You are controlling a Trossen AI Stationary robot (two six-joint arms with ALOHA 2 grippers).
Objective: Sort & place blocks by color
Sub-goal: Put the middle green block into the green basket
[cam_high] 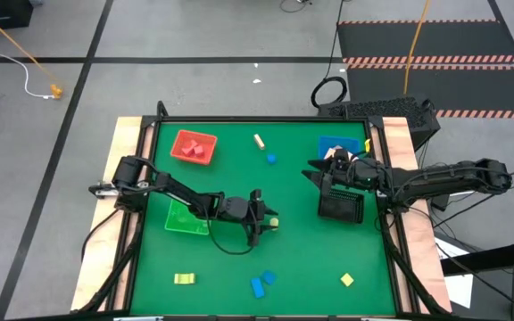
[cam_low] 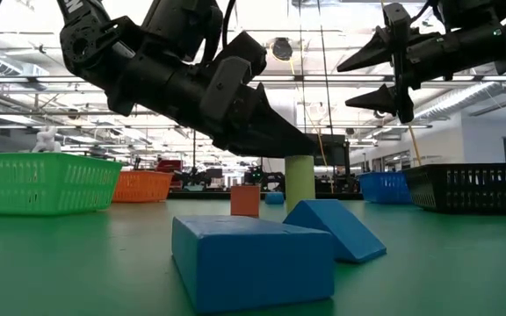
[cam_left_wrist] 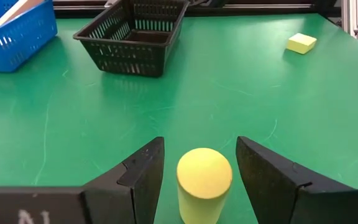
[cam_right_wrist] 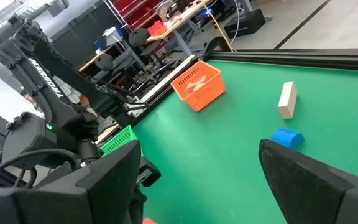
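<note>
- One yellow cylinder (cam_left_wrist: 204, 183) stands upright on the green table (cam_left_wrist: 241, 93), flanked by the two dark fingers (cam_left_wrist: 138, 177) of the left gripper (cam_high: 270, 222). The jaws sit about half spread, and a sliver of daylight shows on either side, so they are not pressing the block.
- Judged by its look, the piece is a light, rigid, painted wooden peg. Its curved side is smooth and could roll or twist out of a loose pinch, so the best hold is across the middle of the round wall, jaws square to it, the flat base kept level.
- Ahead of that gripper stands the black mesh basket (cam_left_wrist: 132, 37), with a blue basket (cam_left_wrist: 14, 34) off to one side and a small yellow block (cam_left_wrist: 301, 43) well apart on the other.
- Behind the left arm lies the green basket (cam_high: 186, 218), just beside its forearm; the red basket (cam_high: 194, 147) is farther off.
- Nearest the low camera, a blue cuboid (cam_low: 253, 261) and a blue wedge (cam_low: 336, 230) lie together, well apart from the gripper.
- Over the black basket, the right gripper (cam_high: 313, 171) hangs high with its jaws fully spread and nothing between them; past it lie a tan bar (cam_right_wrist: 287, 99) and a blue round piece (cam_right_wrist: 288, 138).
</note>
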